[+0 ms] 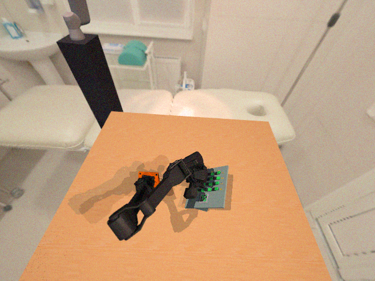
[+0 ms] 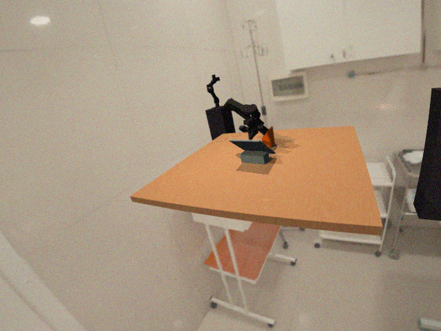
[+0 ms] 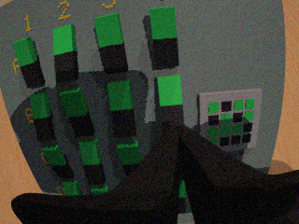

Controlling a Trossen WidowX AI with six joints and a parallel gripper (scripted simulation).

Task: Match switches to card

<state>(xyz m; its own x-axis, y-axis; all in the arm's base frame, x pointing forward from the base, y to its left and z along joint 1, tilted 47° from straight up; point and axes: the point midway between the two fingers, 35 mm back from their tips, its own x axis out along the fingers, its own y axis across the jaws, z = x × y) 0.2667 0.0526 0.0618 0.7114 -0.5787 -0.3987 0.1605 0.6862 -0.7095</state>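
The tilted grey panel [image 1: 216,202] [image 2: 249,145] [image 3: 224,47] carries rows of green and dark rocker switches. In the wrist view, switch A4 [image 3: 163,23] is fully visible in the far row; B4 [image 3: 169,91] is just beyond the fingertips, its dark near half partly covered. C3 [image 3: 129,153] is beside the fingers; much of rows C and D is hidden. Which halves are raised is hard to tell. The card [image 3: 258,112] shows green, dark, green, green in its far row, and dark, green, dark, green in the second; its lower rows are shaded. My gripper [image 3: 176,133] [image 2: 251,137] is shut and empty, over column 4.
The orange base plate [image 1: 148,174] [image 2: 269,138] stands beside the panel on the wooden table [image 1: 257,242] [image 2: 302,188]. The arm's shadow falls over the panel's middle and left. A grey block [image 2: 254,157] supports the panel.
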